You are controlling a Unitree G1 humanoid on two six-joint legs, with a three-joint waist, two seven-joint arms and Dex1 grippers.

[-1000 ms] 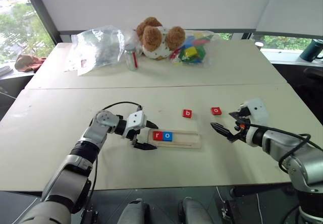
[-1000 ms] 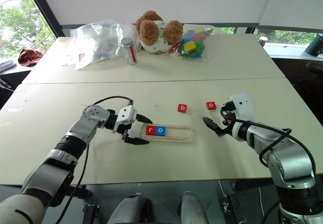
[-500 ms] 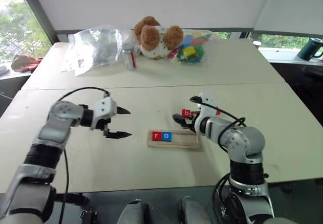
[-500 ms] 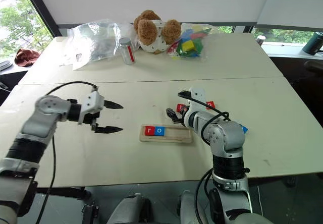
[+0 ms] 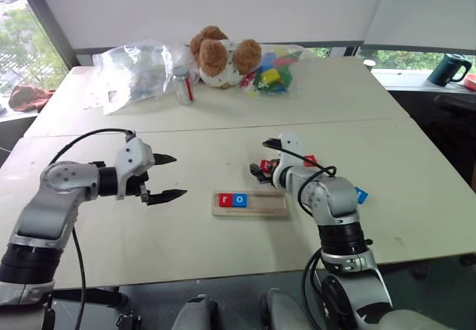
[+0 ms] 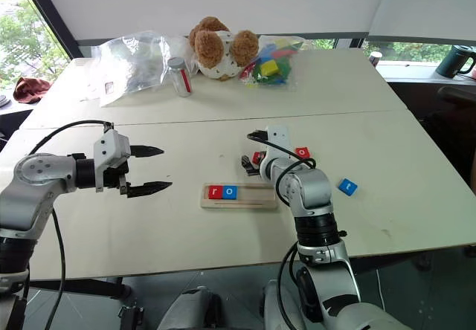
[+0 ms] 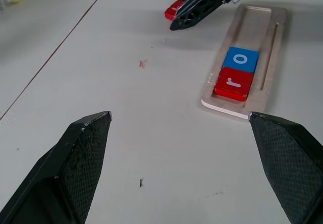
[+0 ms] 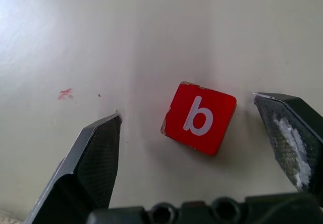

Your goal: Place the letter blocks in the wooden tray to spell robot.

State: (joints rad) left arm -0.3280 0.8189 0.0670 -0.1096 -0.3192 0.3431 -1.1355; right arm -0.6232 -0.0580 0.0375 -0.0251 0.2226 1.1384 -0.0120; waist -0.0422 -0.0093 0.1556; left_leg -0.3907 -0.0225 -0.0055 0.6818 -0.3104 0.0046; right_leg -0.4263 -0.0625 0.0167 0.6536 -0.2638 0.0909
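So the red "b" block (image 8: pixel 199 117) is the one in play right now. It's flat on the desk (image 6: pixel 387 122), just past the far edge of the wooden tray (image 6: pixel 238 195) near its right end, and the right claw (image 8: pixel 202 148) has swung in from the right side of the desk and now straddles it, one finger on each side, not touching yet. A second ago that claw was off to the right near the red "o". Its fingers look wide apart but seem to be starting to come in, nothing gripped.

Meanwhile the left claw (image 6: pixel 146 169) has pulled back from the tray's left end and hangs over bare desk, spread wide and empty.

My read: "r" (image 7: pixel 233 84) and blue "o" (image 7: pixel 241 60) are seated at the left end of the groove, so "b" is next up, then the red "o" (image 6: pixel 303 152) and the blue tile (image 6: pixel 346 186) sitting further right.

Orientation: the tray's long axis runs left-right across the desk. The "b" is rotated a bit in the wrist view, corners skewed relative to the fingers, so it'll probably need squaring up before it drops in.
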